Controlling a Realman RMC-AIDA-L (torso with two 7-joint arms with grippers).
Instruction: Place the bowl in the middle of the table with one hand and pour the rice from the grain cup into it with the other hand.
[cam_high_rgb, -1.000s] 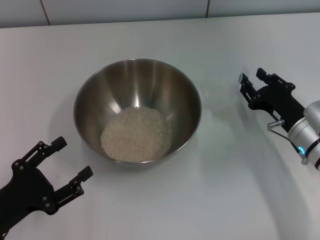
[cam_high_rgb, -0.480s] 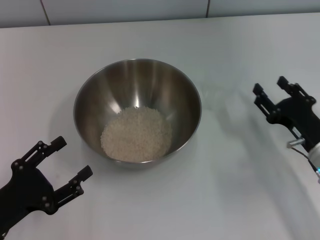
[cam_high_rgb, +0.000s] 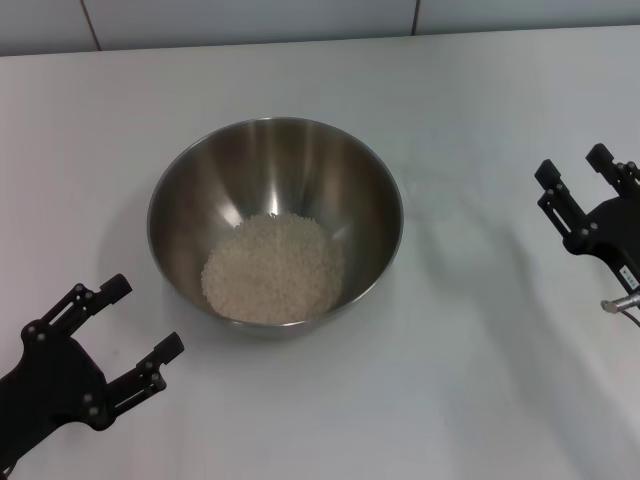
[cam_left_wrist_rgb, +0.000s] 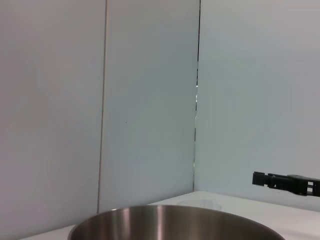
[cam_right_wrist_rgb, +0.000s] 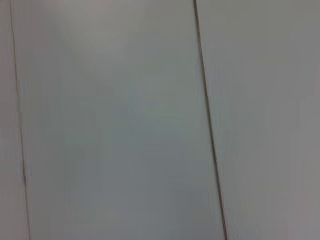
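Since a second ago the right gripper (cam_high_rgb: 590, 190), black with jointed fingers, has drawn back from beside the large round stainless-steel bowl (cam_high_rgb: 275, 222) toward the right edge of the head view; its fingers stand wide apart and hold nothing. Nothing else has shifted.

That bowl sits on the plain white worktop (cam_high_rgb: 470, 380) at about its middle, and a pale heap of small uncooked rice grains (cam_high_rgb: 272, 268) lies in the bowl's bottom. Judging from this, both parts of the task look done: bowl placed, rice poured.

Just to the right of the bowl, between it and the right gripper, a faint clear outline on the worktop may be the small transparent plastic grain cup (cam_high_rgb: 440, 195), set down and apparently empty; it is too pale to be sure. The left wrist view shows a similar faint clear rim beyond the bowl's edge.

To the near left of the bowl the left gripper (cam_high_rgb: 125, 335) hovers, black fingers spread wide and empty, clear of the rim. What is left seems only for the arms to retire.
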